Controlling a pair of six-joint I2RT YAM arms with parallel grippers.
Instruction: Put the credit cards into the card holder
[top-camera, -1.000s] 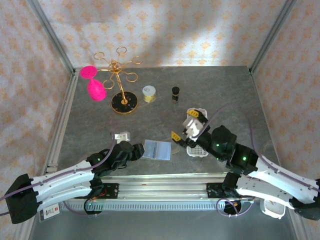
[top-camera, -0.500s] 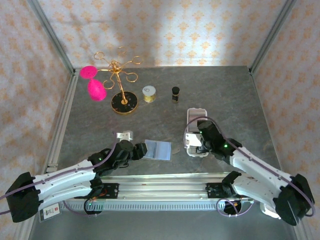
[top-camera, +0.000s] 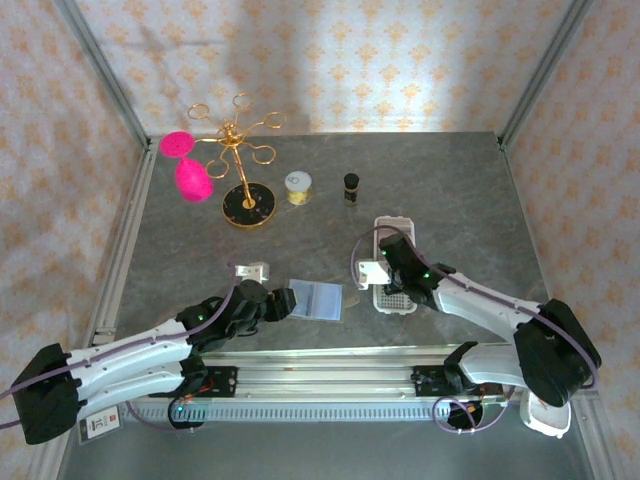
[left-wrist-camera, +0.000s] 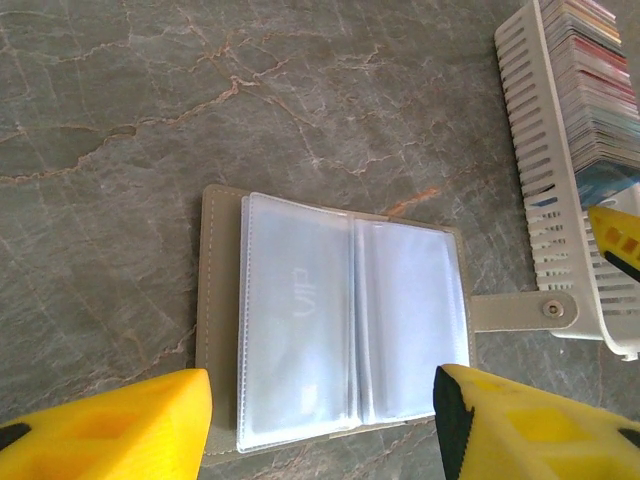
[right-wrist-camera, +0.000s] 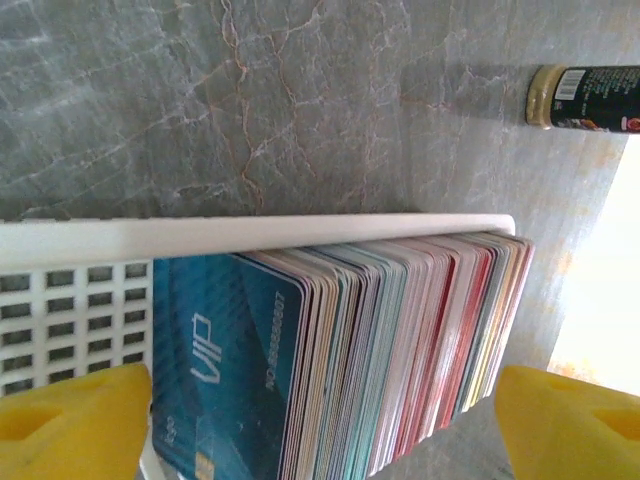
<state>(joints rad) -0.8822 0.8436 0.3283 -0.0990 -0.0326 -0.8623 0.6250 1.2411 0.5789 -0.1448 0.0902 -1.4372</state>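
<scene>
Card holder (left-wrist-camera: 330, 320) is lying open & flat on the table (left-wrist-camera: 150, 120), clear sleeves up, snap tab pointing twd the white tray (left-wrist-camera: 545, 190) right beside it. L gripper (left-wrist-camera: 320, 430) is open, fingers spread over the holder's near edge, not gripping anything afaict. Credit cards (right-wrist-camera: 350, 350) stand on edge in the tray, blue VIP one in front. R gripper (right-wrist-camera: 320, 430) is open too, jaws straddling the stack w/o pinching a card.

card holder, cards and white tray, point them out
card holder (left-wrist-camera: 335, 318), left wrist view, middle of its clear sleeves
cards (right-wrist-camera: 340, 360), right wrist view, card edges mid-stack
white tray (right-wrist-camera: 250, 232), right wrist view, its long rim
</scene>
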